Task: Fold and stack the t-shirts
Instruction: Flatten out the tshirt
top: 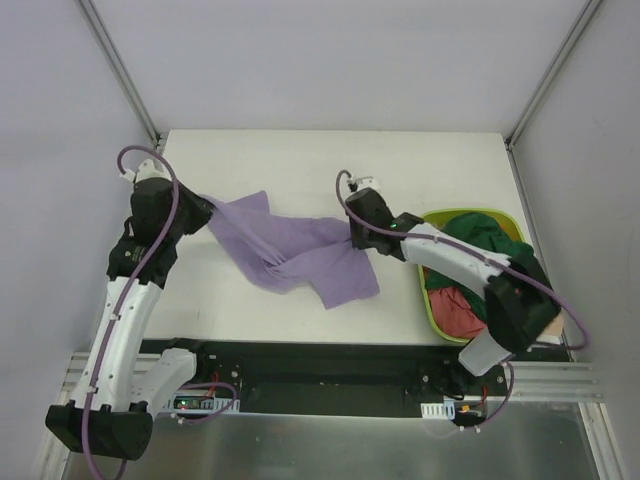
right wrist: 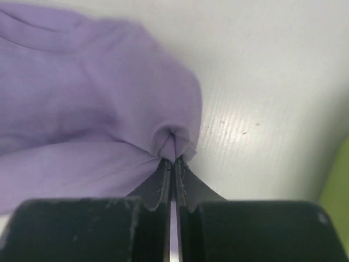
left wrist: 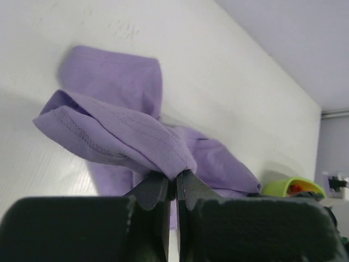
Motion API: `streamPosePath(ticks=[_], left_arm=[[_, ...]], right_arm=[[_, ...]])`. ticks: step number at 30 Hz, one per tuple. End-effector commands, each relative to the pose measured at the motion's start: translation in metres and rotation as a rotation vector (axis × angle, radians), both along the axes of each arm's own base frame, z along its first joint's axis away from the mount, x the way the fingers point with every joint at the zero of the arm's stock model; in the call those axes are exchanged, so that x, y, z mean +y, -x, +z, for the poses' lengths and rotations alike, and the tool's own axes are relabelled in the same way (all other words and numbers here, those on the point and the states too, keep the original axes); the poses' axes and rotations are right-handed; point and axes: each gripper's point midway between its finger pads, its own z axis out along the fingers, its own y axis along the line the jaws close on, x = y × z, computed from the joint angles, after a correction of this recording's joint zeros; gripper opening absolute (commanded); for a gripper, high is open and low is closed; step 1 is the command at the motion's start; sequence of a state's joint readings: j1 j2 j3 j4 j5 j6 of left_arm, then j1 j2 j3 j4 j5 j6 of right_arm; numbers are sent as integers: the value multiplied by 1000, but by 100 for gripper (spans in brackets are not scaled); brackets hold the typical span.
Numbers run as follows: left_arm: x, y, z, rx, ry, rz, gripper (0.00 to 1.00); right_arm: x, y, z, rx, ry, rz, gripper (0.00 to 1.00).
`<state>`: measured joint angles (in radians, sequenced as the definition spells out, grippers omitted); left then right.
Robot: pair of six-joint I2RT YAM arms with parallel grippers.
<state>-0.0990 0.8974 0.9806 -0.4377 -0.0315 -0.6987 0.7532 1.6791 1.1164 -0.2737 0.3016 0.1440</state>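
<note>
Status: left gripper [left wrist: 175,177] pinched shut on a hemmed edge of the lavender t-shirt [top: 300,255], which lies centre-left of the top view. My right gripper [right wrist: 172,161] is clamped on a fold at its right side. I judge the two-point hold is for stretching it out above the table [top: 420,160]. Cloth between is bunched and twisted. Far right: basket [top: 455,214] holding dark green t-shirt [top: 485,240] and red-pink t-shirt [top: 460,310], close under my right arm, a snag risk.

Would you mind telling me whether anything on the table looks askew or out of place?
The lavender t-shirt is bunched and twisted, not flat, pinched by the left gripper and right gripper; other shirts sit heaped in the lime basket.
</note>
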Motion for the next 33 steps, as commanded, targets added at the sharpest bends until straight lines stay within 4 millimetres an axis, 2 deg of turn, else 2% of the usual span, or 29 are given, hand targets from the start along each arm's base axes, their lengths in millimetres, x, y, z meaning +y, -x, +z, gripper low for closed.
streamPosePath(ticks=[1, 3, 6, 11, 14, 16, 19, 22, 25, 27, 29, 31, 33], left_arm=[[14, 15, 118, -309, -10, 60, 0], [23, 33, 164, -428, -20, 94, 0], [37, 72, 227, -607, -12, 151, 0], [49, 144, 309, -858, -6, 178, 0], [53, 181, 342, -967, -12, 181, 0], [53, 204, 359, -1031, -11, 171, 0], [46, 232, 379, -1110, -10, 119, 0], [40, 250, 394, -1169, -9, 76, 0], [39, 260, 408, -1207, -12, 65, 0], [38, 259, 412, -1210, -14, 59, 0], [37, 250, 411, -1195, -17, 61, 0], [38, 230, 407, -1156, -29, 75, 0], [42, 201, 395, -1091, -43, 107, 0]], right_arm=[[2, -9, 157, -322, -162, 82, 1], [-3, 1, 211, -418, -214, 129, 1], [-5, 26, 281, -543, -306, 213, 1], [-14, 79, 383, -697, -479, 369, 1], [-26, 113, 436, -774, -581, 445, 1], [-34, 135, 464, -812, -654, 488, 0], [-38, 168, 489, -810, -737, 592, 1], [-41, 200, 516, -837, -827, 707, 1], [-48, 214, 536, -870, -870, 733, 1], [-49, 212, 540, -883, -871, 723, 1], [-49, 203, 540, -892, -848, 691, 1], [-48, 184, 535, -898, -802, 623, 1], [-45, 154, 521, -883, -734, 516, 1]])
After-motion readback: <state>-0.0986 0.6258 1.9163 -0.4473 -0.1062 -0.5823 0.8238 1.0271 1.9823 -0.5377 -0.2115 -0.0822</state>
